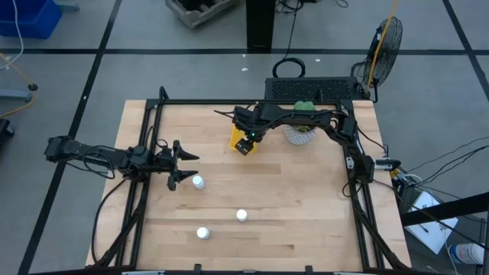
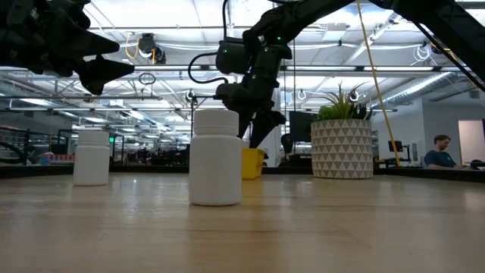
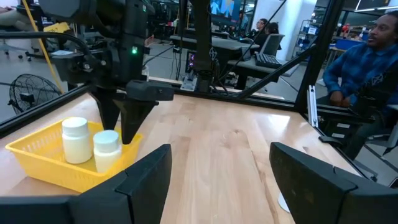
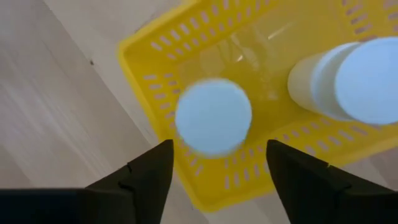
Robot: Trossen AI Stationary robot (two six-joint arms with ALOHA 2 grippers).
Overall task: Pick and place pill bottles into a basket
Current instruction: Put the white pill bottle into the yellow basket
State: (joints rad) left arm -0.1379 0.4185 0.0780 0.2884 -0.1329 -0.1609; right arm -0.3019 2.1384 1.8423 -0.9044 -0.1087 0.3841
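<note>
Nearest the low camera stands a small white cylindrical plastic pill bottle [image 2: 216, 158], smooth and capped, on the pale wood-plank table [image 1: 290, 198]. Further left, the left gripper [image 1: 186, 166] hovers with fingers spread just beside another bottle [image 1: 199, 182]; two more [image 1: 241, 215] [image 1: 203, 233] stand apart nearer the front edge. The right gripper [image 4: 214, 163], fingers spread and empty, hangs over the bright yellow perforated plastic basket [image 4: 186, 37], which holds two bottles [image 3: 76, 140] [image 3: 106, 150]. A white triangle-patterned plant pot [image 2: 342, 149] sits beside it, an open office behind.
</note>
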